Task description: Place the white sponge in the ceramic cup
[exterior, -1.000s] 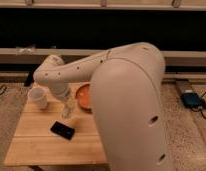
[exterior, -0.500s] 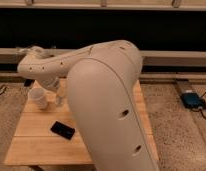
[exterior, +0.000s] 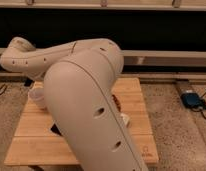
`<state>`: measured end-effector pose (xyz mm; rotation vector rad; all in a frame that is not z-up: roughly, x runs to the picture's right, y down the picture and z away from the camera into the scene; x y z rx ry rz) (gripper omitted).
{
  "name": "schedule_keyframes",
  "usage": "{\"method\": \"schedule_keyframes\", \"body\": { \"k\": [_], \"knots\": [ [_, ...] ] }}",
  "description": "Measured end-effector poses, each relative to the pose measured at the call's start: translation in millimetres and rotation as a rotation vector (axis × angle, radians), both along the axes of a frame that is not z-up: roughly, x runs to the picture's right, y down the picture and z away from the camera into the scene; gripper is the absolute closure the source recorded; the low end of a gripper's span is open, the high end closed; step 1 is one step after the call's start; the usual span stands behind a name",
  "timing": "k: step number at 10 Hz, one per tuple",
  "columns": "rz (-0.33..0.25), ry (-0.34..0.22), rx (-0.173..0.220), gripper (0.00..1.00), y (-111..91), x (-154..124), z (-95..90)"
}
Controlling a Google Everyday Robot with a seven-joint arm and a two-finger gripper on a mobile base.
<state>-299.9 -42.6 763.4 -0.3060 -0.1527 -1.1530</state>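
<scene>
The gripper sits at the far-left end of the arm, tucked under the wrist and mostly hidden by it. It is shut, but whether it is clamped on something cannot be told. Directly below it, with a clear gap between, stands the cup, upright on the near-left part of the table. The sponge does not show anywhere. It may be in the gripper, already down in the cup, or behind the arm, and which of these is true cannot be told. Further from the gripper, down and to its right, a dark corner of a phone peeks out from under the big arm link. Well off to its right, a reddish-brown sliver of a narrow, patterned object and a small pale object show at the arm's edge. Going by the gripper's place over the cup, the step in hand looks like the drop itself, near the end of the task. If the sponge is held, the next move calls for keeping centred over the rim, lowering a little, then letting go so the soft block falls inside without catching the lip or tipping the light cup.
</scene>
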Motion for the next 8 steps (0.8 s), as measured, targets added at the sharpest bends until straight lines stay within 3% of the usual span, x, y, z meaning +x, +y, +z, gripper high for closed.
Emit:
{"method": "schedule_keyframes", "body": {
  "k": [8],
  "knots": [
    [-0.001,-0.066,0.027,1.00,-3,-48,28.4]
  ]
}}
